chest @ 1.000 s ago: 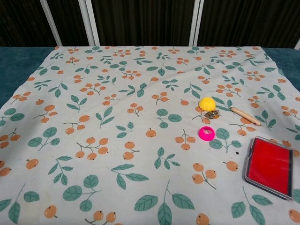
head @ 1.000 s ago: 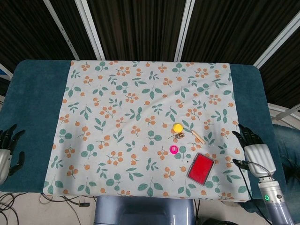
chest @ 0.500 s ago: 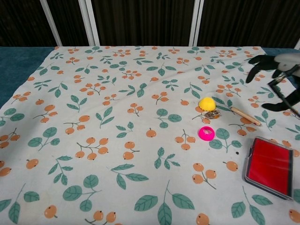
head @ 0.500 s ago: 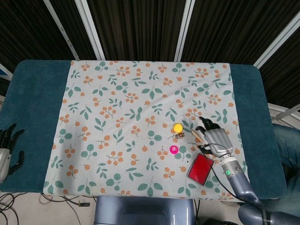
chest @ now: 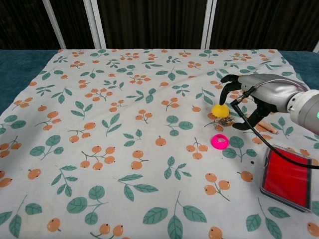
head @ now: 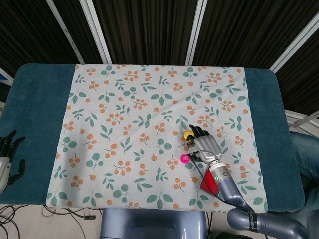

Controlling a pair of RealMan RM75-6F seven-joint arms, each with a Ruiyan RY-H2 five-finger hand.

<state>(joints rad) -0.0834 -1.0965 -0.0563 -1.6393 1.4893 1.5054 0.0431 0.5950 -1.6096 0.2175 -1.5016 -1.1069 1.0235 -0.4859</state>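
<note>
- Head view: the right hand (head: 206, 146) is down low with fingers spread, holding nothing, by the yellow cap (head: 188, 135) toward the cloth's (head: 124, 109) near right corner; the left hand (head: 6, 159) idles, fingers apart, off the near left edge.
- Chest view: the fingertips (chest: 225, 82) arch by the yellow cap (chest: 219, 110); a clean grasp needs them brought around it, clear of the small metal piece (chest: 226, 121) and pink ring (chest: 219, 141).

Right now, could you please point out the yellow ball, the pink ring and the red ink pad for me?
yellow ball (chest: 219, 110), chest view, middle of its top.
pink ring (chest: 219, 142), chest view, on its rim.
red ink pad (chest: 286, 178), chest view, centre of the red surface.
</note>
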